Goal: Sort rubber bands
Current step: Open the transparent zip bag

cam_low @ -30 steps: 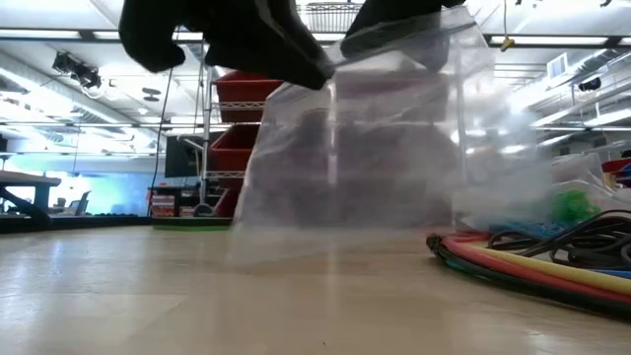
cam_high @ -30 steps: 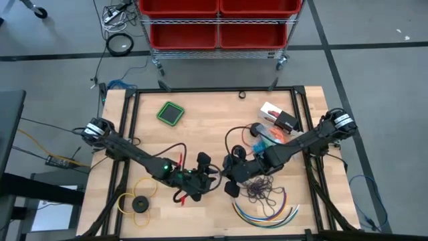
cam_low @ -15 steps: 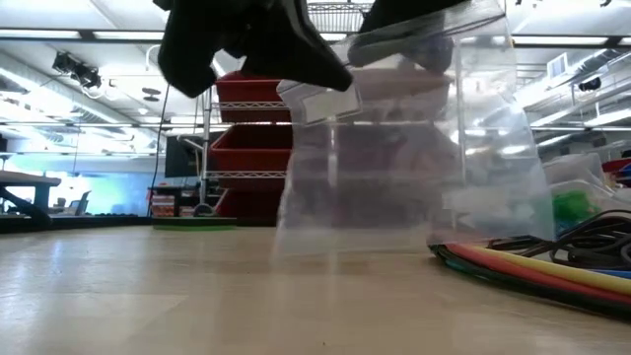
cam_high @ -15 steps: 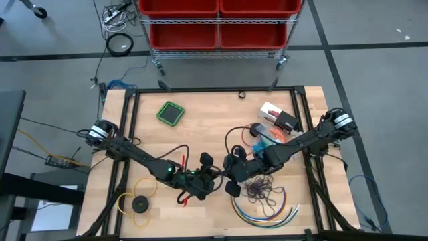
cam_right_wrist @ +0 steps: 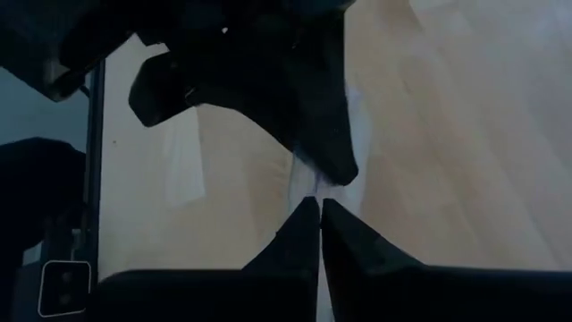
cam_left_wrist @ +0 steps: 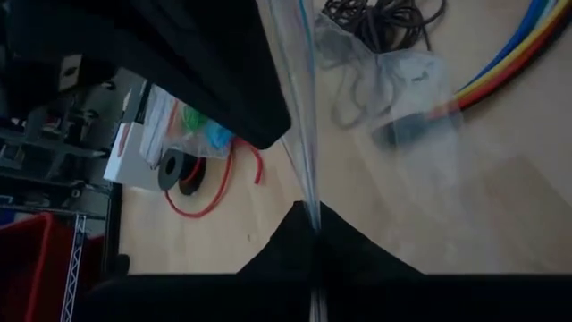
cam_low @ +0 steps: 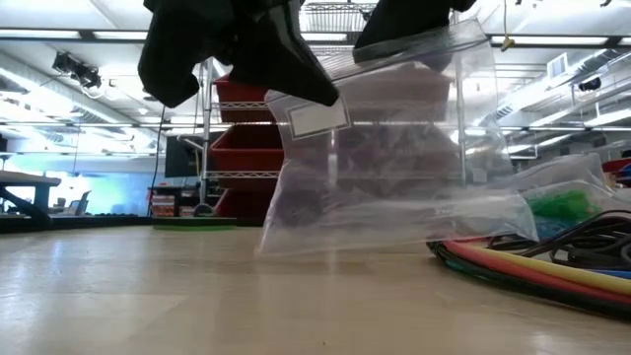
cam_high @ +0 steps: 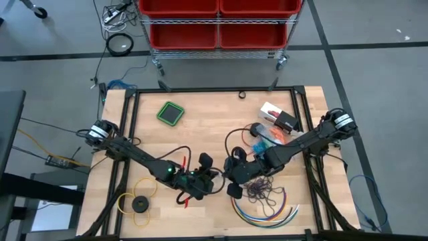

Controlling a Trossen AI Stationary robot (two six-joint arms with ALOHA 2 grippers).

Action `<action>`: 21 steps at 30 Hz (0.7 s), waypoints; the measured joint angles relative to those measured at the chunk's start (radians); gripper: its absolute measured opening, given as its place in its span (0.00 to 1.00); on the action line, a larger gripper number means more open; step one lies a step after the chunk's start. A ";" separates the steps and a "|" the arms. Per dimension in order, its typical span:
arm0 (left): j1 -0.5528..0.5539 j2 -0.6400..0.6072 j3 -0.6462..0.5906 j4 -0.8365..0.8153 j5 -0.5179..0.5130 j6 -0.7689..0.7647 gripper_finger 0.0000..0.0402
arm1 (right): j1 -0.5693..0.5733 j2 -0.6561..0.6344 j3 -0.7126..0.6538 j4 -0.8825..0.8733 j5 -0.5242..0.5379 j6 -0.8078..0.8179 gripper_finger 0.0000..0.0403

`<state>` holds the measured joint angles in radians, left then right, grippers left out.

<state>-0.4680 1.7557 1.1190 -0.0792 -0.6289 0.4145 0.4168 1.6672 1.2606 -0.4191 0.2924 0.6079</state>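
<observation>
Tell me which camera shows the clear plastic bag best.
The low view: the clear plastic bag hangs whole from the left pincer and right pincer, bottom just above the table. Each wrist view shows only its pinched edge. In the high view the arms mostly hide it.

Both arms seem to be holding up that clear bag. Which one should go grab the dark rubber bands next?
Probably the right gripper: the dark purple rubber bands lie just beside it, while the left gripper is farther away. Both are pinching the clear bag, so one must let go.
</observation>
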 joint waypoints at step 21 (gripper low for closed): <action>-0.039 0.000 0.000 -0.018 -0.077 0.027 0.01 | -0.019 0.000 0.000 -0.024 -0.087 0.047 0.19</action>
<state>-0.5070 1.7561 1.1191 -0.0970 -0.7059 0.4412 0.3973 1.6672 1.2606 -0.4432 0.2054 0.6548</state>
